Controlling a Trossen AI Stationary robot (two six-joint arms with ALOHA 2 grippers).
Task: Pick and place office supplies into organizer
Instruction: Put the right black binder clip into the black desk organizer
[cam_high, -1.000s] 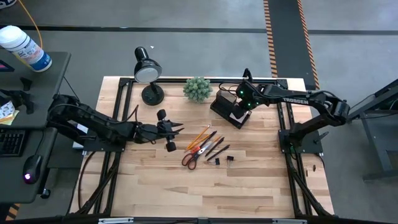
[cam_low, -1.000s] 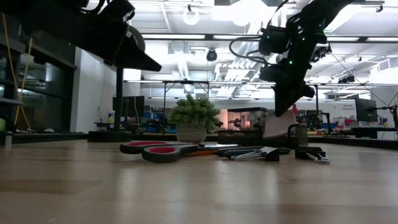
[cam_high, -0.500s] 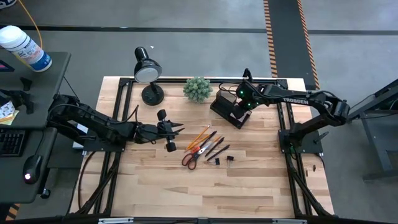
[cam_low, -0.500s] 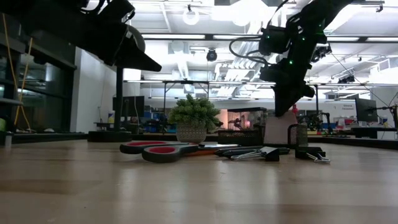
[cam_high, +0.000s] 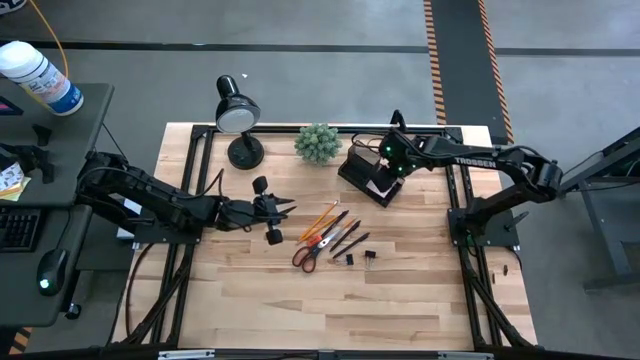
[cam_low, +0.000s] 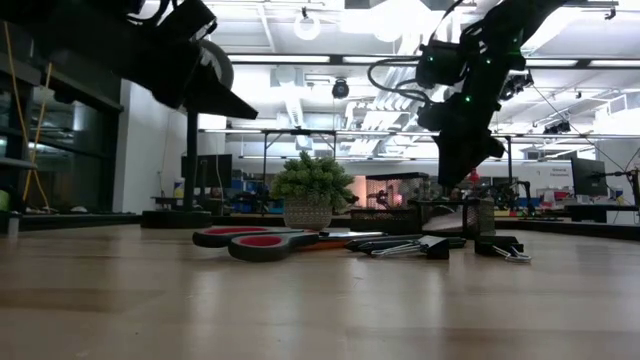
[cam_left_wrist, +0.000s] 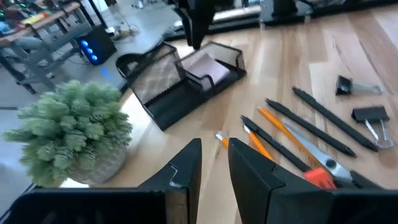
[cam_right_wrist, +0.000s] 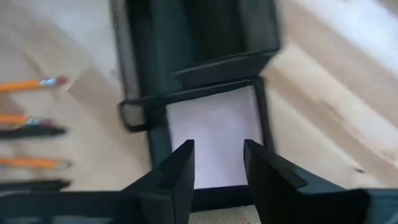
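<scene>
The right gripper (cam_right_wrist: 216, 163), fingers spread and empty, hung directly over the pale square sticky-note pad (cam_right_wrist: 214, 137) inside the dark mesh organizer's (cam_high: 362, 172) tray, partly hiding it.

Robotics lab or workshop

A wooden worktop (cam_high: 330, 300) on a black metal frame stands on grey concrete floor (cam_high: 560, 60) with hazard-striped tape (cam_high: 437, 50); beyond it, exposed ceiling ducts (cam_low: 300, 90), strip lights and cluttered workbenches (cam_low: 560, 210).
</scene>
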